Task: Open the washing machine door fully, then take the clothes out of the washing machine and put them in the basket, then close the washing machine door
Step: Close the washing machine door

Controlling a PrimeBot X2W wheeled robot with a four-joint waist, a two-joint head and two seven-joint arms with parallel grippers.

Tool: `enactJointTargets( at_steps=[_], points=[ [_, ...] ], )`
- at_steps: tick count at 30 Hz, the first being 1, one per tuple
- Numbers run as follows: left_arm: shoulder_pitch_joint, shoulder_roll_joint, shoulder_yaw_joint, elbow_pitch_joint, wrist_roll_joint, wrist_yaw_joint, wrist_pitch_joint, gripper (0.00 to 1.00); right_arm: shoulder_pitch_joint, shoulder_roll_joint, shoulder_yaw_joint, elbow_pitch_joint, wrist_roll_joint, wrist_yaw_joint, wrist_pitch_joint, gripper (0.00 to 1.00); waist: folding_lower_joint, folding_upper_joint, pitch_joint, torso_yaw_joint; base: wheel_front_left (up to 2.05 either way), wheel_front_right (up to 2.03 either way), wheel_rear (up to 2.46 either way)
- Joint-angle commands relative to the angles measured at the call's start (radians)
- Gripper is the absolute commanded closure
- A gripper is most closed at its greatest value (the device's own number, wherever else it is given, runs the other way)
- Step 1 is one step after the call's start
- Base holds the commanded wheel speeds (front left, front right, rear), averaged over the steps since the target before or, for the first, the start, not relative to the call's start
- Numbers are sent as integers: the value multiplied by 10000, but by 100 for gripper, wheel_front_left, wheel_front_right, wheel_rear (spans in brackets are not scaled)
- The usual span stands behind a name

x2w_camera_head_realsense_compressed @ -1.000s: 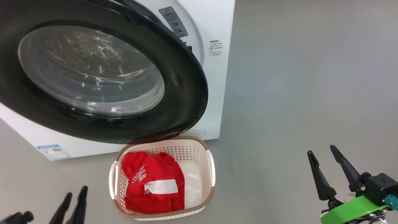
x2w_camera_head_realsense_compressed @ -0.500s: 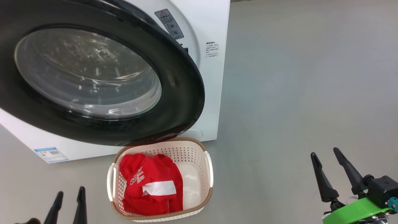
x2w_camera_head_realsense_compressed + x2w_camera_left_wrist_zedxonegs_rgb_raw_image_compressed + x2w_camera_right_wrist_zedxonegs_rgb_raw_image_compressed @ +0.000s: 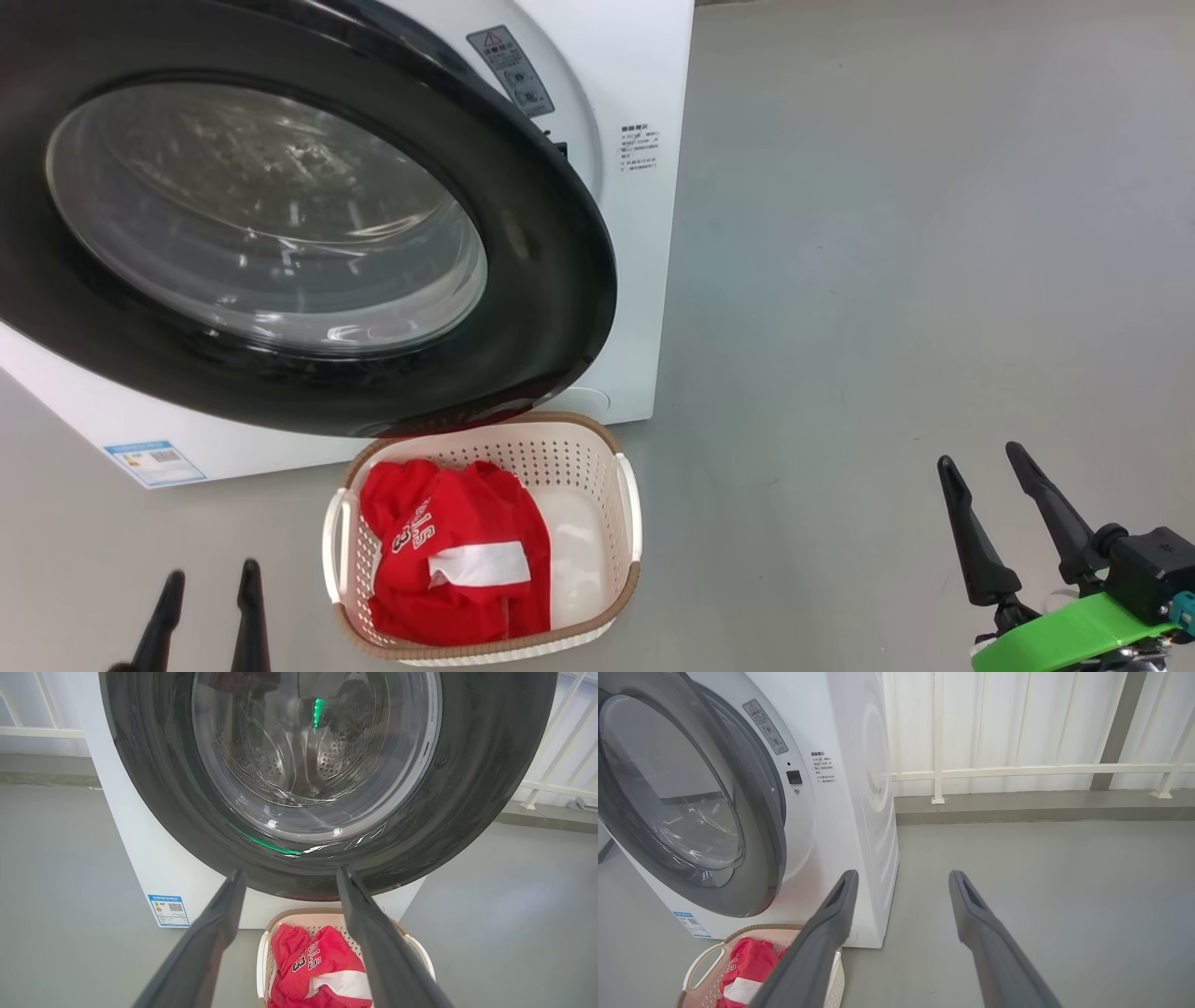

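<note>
Here the clothes [image 3: 439, 551] lie in the basket [image 3: 631, 504] at bottom centre, below the door [image 3: 551, 280] at upper left. The left gripper [image 3: 210, 574] and right gripper [image 3: 978, 457] gape empty in the bottom corners.

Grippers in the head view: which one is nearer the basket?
The left gripper, just beside the basket; the right gripper stands much farther off.

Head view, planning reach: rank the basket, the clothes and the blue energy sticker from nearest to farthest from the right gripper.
1. basket, left of the right gripper
2. clothes, in its left half
3. blue energy sticker, farthest left
</note>
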Motion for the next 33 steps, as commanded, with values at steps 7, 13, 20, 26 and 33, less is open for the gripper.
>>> enactJointTargets(
  at_steps=[7, 13, 20, 26, 33],
  points=[
    [80, -164, 734, -312, 371, -31, -122, 0, -7, -133, 136, -235, 25, 63, -120, 0, 0, 0, -34, 30, 0, 0, 0],
    [96, -208, 767, -433, 495, -31, -122, 0, -5, -145, 138, -242, 20, 63, -120, 0, 0, 0, -33, 75, 0, 0, 0],
    [101, -238, 713, -530, 531, -31, -122, 0, -11, -160, 157, -248, 9, 63, -120, 0, 0, 0, -43, 105, 0, 0, 0],
    [110, -249, 601, -600, 556, -31, -122, 0, -68, -190, 187, -249, 6, 63, -120, 0, 0, 0, -58, 155, 0, 0, 0],
    [41, -253, 462, -722, 591, -31, -122, 0, -177, -235, 307, -307, 18, 63, -120, 0, 0, 0, -42, 336, 0, 0, 0]
  ],
)
